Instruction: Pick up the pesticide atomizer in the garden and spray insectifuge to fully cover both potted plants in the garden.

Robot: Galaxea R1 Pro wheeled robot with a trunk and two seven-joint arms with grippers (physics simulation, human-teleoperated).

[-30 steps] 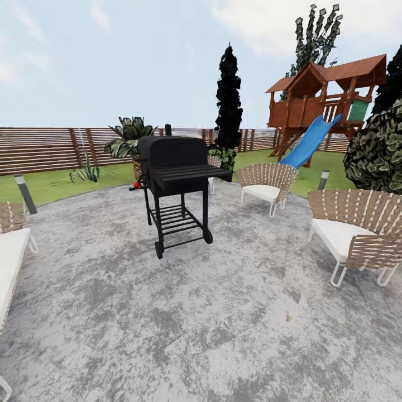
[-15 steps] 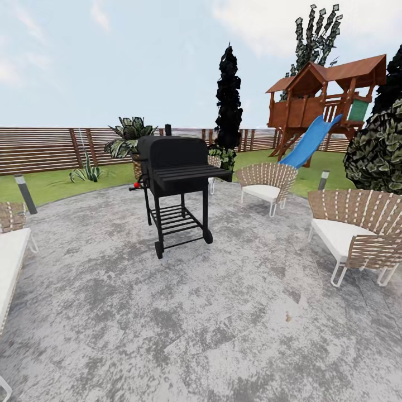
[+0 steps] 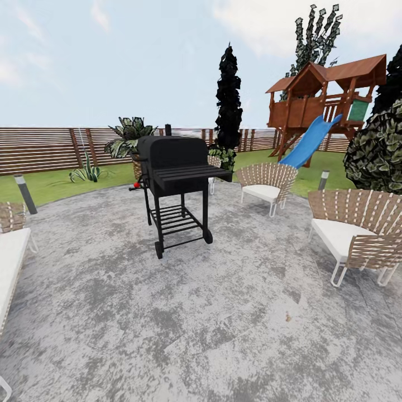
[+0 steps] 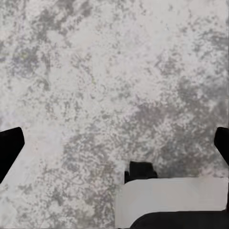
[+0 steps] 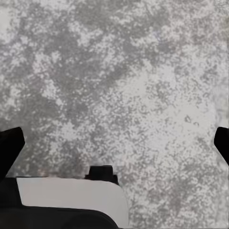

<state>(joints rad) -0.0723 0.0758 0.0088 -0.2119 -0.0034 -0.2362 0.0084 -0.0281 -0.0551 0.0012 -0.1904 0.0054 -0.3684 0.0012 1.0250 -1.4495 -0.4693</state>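
Note:
The pesticide atomizer and the two small grey-potted plants are out of view. I look across the garden's round grey paved patio (image 3: 223, 301) to a strip of green lawn (image 3: 53, 187) and the brown slatted fence (image 3: 42, 148). In the left wrist view my left gripper (image 4: 114, 145) hangs open over bare paving, its dark fingertips (image 4: 9, 148) at the picture's edges. In the right wrist view my right gripper (image 5: 114, 145) is open too, over the same mottled stone, with nothing between its fingers (image 5: 9, 145).
A black wheeled grill (image 3: 176, 187) stands mid-patio ahead. Woven chairs sit at the right (image 3: 354, 234), back right (image 3: 267, 184) and left edge (image 3: 8, 245). Behind are a large leafy plant (image 3: 129, 137), a dark cypress (image 3: 229, 103), a bush (image 3: 377, 151) and a playhouse with blue slide (image 3: 312, 139).

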